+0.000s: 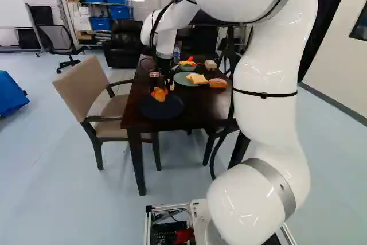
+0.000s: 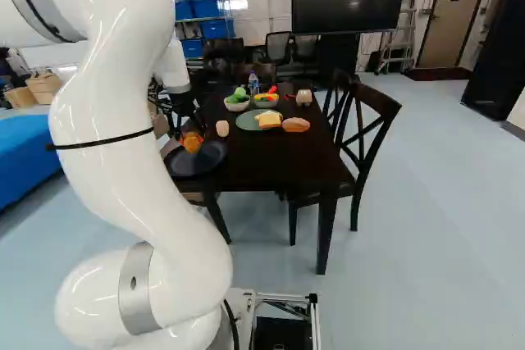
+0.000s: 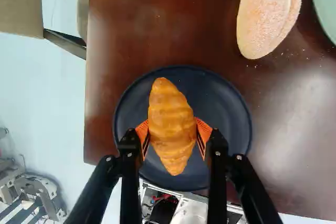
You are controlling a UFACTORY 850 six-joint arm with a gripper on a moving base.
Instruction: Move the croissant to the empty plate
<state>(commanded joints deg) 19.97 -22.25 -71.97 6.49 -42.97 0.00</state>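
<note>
Clock face read from the base, twelve at the far side. At the middle of the tabletop (image 2: 267,171), the far plate (image 2: 244,125), with sliced bread (image 2: 268,120) on it. Just beside that plate at three o'clock, a roll (image 2: 295,125); near it at nine, a small bun (image 2: 222,128). Behind it at eleven, one bowl (image 2: 236,106) with food inside; at twelve, a second filled bowl (image 2: 266,105); farther back between both, a bottle (image 2: 253,83). At one, a small block (image 2: 304,97). Well apart, between seven and eight, the near plate (image 3: 223,103); over it, the croissant (image 3: 172,124) between the fingers of the end effector (image 1: 160,92). Off the tabletop: chairs at nine (image 1: 86,81) and three (image 2: 362,141).
</note>
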